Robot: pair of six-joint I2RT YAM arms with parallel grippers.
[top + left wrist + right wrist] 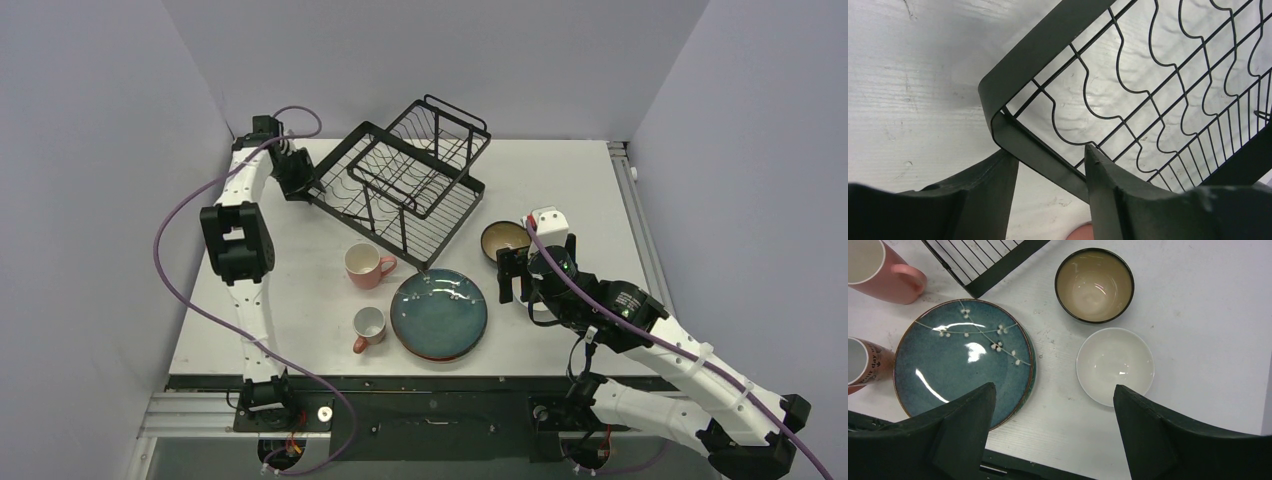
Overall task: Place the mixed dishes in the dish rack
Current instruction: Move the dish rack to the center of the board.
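The black wire dish rack (410,185) stands skewed at the back of the table. My left gripper (298,183) is at its left corner; in the left wrist view the fingers (1048,150) stand apart on either side of the rack's rim bar (1013,75), open. A dark teal plate (438,313) tops a stack near the front, with a pink mug (365,265) and a white orange-handled mug (368,327) left of it. My right gripper (1054,387) hovers open and empty over bare table between the teal plate (963,360) and the small white bowl (1115,366). The brown bowl (1094,284) lies behind the white one.
The rim of a second plate (1032,375) shows under the teal one. The table's front edge (1048,471) lies well in front of my right fingers. Grey walls close in the table on the left, back and right.
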